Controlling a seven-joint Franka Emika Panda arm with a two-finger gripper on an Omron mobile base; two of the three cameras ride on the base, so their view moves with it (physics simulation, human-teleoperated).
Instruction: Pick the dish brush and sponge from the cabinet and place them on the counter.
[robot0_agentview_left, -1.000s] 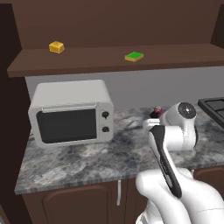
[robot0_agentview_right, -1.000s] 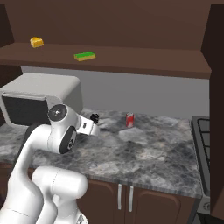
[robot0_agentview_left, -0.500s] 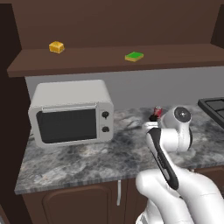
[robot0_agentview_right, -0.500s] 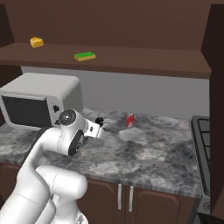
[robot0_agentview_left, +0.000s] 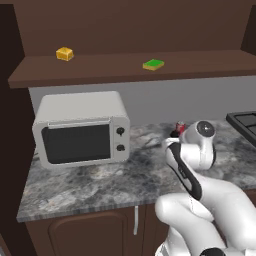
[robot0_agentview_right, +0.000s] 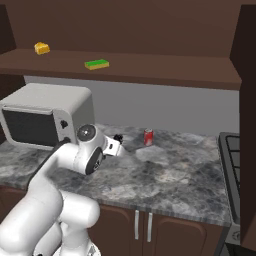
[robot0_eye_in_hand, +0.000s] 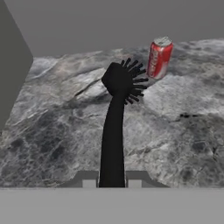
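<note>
Dish brush riding in the gripper — fingers pinching its handle — over the counter, bristles nearing the red can. Next: lowering, letting go. Sponge lying on the cabinet shelf above the can.

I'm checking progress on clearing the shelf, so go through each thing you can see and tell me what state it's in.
Black dish brush: held by its handle above the counter.
Gripper: shut on the brush handle.
Green and yellow sponge: lying flat on the shelf.
Red soda can: upright on the grey stone counter.
White microwave: door closed.
</note>
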